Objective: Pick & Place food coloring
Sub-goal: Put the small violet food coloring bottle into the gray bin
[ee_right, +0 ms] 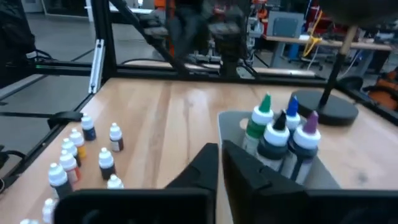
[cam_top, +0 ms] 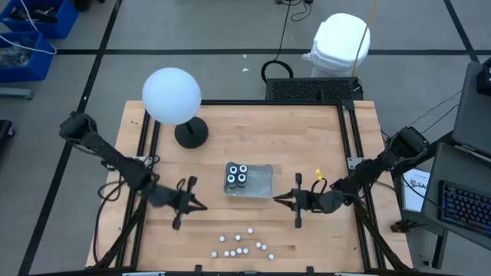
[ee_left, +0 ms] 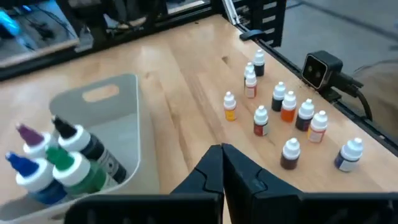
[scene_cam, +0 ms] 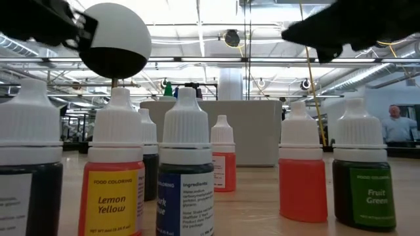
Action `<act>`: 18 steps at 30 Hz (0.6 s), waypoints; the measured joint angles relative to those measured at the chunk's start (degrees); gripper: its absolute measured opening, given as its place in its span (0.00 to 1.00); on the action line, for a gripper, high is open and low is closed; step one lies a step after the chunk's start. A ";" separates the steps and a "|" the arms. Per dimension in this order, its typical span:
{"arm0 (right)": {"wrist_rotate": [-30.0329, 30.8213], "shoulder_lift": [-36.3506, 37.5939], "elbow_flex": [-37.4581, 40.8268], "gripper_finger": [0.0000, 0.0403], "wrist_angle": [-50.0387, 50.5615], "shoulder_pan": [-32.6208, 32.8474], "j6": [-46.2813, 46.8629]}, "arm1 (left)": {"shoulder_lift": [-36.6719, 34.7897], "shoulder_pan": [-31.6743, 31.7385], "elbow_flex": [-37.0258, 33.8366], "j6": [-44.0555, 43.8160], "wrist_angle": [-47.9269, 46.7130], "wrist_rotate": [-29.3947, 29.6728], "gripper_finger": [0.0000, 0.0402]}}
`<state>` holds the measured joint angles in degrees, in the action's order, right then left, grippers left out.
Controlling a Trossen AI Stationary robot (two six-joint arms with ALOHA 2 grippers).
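The clear tray (cam_top: pixel 261 182) at mid-table holds four taller food coloring bottles (cam_top: pixel 237 175); about ten small white-capped dropper bottles (cam_top: pixel 241 245) stand loose near the front edge. They are probably light, rigid and tippy: pinch the body below the cap. Left gripper (cam_top: pixel 198 204) and right gripper (cam_top: pixel 282 199) flank the tray, both closed, empty.

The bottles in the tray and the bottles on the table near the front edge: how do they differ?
The bottles in the tray are four, packed together, with coloured tips: purple, blue, green, black. The bottles on the table are about ten, spread apart on bare wood, with plain white caps. Both groups stand upright and are small food coloring droppers.
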<state>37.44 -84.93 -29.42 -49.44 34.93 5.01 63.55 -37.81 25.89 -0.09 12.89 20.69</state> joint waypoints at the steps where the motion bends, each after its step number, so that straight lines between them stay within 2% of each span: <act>1: 0.03 0.00 0.39 0.01 0.04 0.33 0.97 | 0.99 -1.87 0.96 0.00 -0.51 2.91 0.01; 5: -0.03 0.00 0.78 0.01 1.70 1.87 3.80 | 3.95 -8.43 1.90 -0.59 2.10 11.48 0.01; 9: -0.04 -0.24 0.80 0.01 1.68 3.12 2.47 | 4.85 -12.58 1.49 -1.11 8.42 14.07 0.01; 14: -0.42 -0.26 0.80 0.01 1.37 3.02 1.37 | 5.49 -14.97 1.42 -0.66 9.07 18.53 0.01; 18: -1.91 -0.26 0.80 0.01 -0.28 2.57 -0.26 | 5.49 -15.18 1.40 -1.35 9.13 18.64 0.02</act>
<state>35.53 -85.19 -28.62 -49.72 37.50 4.76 69.04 -52.99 27.29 -1.45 22.02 39.33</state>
